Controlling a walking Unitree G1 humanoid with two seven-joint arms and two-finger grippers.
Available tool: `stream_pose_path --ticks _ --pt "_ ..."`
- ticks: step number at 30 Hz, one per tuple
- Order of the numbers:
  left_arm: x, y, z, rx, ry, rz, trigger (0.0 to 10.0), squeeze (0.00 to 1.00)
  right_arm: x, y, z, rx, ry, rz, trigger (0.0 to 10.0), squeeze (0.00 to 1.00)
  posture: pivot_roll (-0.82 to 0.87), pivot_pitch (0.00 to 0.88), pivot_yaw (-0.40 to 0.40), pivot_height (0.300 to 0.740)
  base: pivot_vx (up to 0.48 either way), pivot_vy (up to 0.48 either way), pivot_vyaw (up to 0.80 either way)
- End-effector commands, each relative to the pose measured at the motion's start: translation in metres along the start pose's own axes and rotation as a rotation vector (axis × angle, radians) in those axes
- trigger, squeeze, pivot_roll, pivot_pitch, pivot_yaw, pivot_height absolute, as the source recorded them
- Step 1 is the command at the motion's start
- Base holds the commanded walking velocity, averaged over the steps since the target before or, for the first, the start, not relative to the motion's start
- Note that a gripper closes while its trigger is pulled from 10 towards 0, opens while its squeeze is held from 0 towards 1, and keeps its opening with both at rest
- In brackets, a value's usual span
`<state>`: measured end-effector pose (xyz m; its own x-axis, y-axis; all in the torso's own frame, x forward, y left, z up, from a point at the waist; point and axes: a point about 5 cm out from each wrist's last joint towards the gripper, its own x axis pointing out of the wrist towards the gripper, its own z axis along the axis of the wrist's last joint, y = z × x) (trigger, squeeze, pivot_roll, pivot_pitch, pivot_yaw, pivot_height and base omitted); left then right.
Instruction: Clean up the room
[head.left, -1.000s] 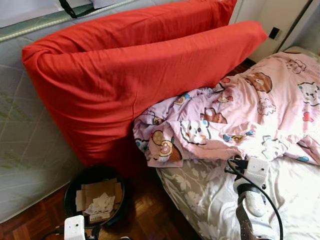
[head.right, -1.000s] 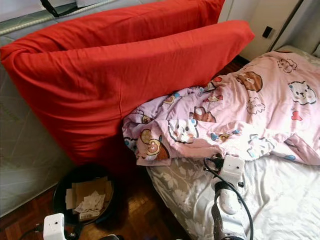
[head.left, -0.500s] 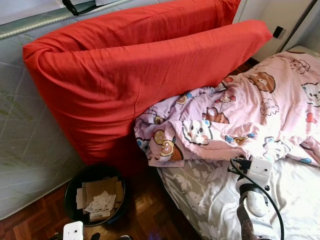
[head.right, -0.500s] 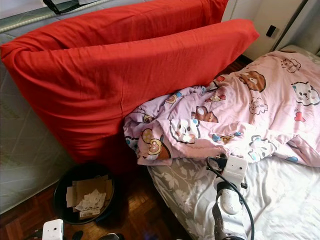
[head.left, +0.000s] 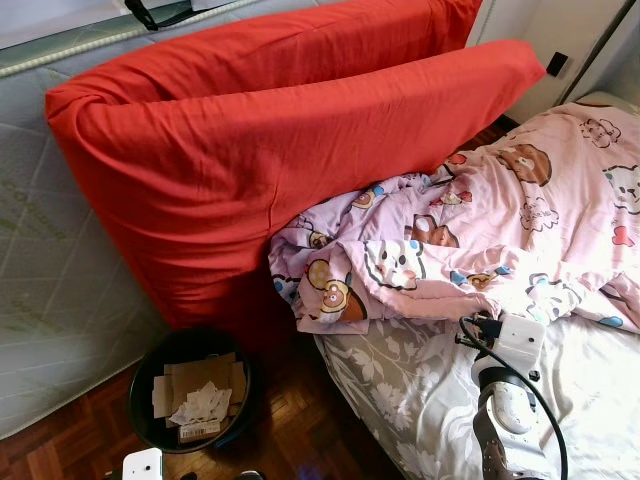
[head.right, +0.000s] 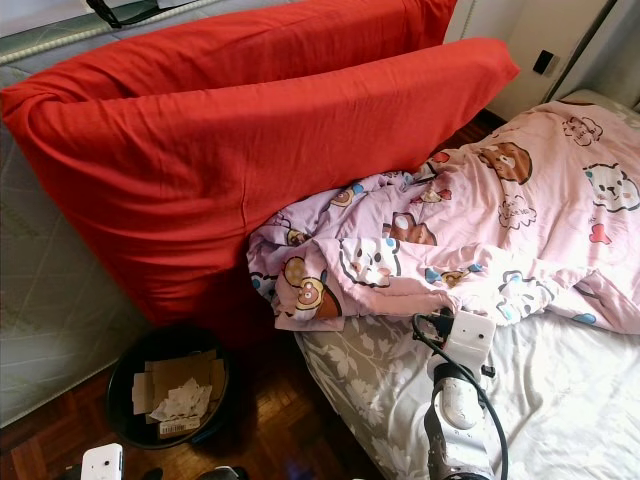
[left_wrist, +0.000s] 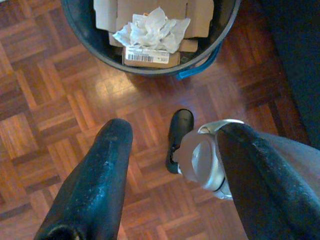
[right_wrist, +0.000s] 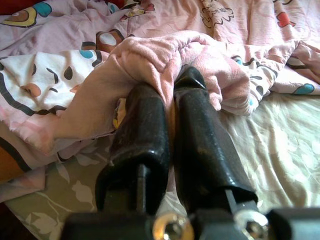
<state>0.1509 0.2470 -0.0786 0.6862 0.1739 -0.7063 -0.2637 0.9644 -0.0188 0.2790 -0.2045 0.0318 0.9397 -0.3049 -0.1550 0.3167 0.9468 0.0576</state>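
Observation:
A pink cartoon-print blanket (head.left: 480, 230) lies crumpled on the bed, and its near edge (right_wrist: 150, 55) bunches up over a grey floral sheet (head.left: 400, 390). My right gripper (right_wrist: 172, 85) is shut on a fold of that blanket edge. The right arm (head.left: 505, 410) reaches in over the sheet from the lower right. My left gripper (left_wrist: 175, 131) hangs open above the parquet floor (left_wrist: 45, 125), near a black bin (left_wrist: 80, 25) holding cardboard and crumpled paper (left_wrist: 150, 30). The left wrist (head.left: 142, 466) sits at the bottom edge of the head views.
One big folded red cushion leans against an upright mattress (head.left: 50, 280) and overlaps the blanket's far side. The bin (head.left: 140, 400) stands on the floor (head.left: 300, 430) between the cushion and the bed corner. A black foot (left_wrist: 179, 135) shows beneath the left gripper.
The left wrist has sunk lower toward the bottom edge of the head views. The right gripper keeps its hold on the blanket, and the view shifted slightly.

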Motion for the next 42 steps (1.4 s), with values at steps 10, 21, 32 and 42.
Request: stream_pose_path --ticks 10,21,32,42 --pt "-0.0035 -0.0018 -0.0104 0.005 0.030 -0.010 10.0 0.00 -0.0023 0.0009 -0.0035 -0.009 0.007 -0.001 10.0 0.00 0.09 0.205 -0.022 0.740 0.000 0.000 0.00" --pt "-0.0030 -0.0032 -0.0091 0.004 0.022 -0.016 10.0 0.00 -0.0020 0.0001 -0.0028 -0.014 0.003 -0.008 10.0 0.00 0.09 0.208 -0.022 0.740 0.000 0.000 0.00" --pt "-0.0031 -0.0032 -0.0090 0.004 0.019 -0.018 10.0 0.00 -0.0023 -0.0020 -0.0029 -0.017 0.001 -0.020 10.0 0.00 0.09 0.210 -0.021 0.740 0.000 0.000 0.00" --pt "-0.0033 -0.0033 -0.0095 0.005 0.020 -0.021 10.0 0.00 -0.0020 -0.0036 -0.0026 -0.020 0.000 -0.031 10.0 0.00 0.09 0.211 -0.021 0.740 0.000 0.000 0.00"
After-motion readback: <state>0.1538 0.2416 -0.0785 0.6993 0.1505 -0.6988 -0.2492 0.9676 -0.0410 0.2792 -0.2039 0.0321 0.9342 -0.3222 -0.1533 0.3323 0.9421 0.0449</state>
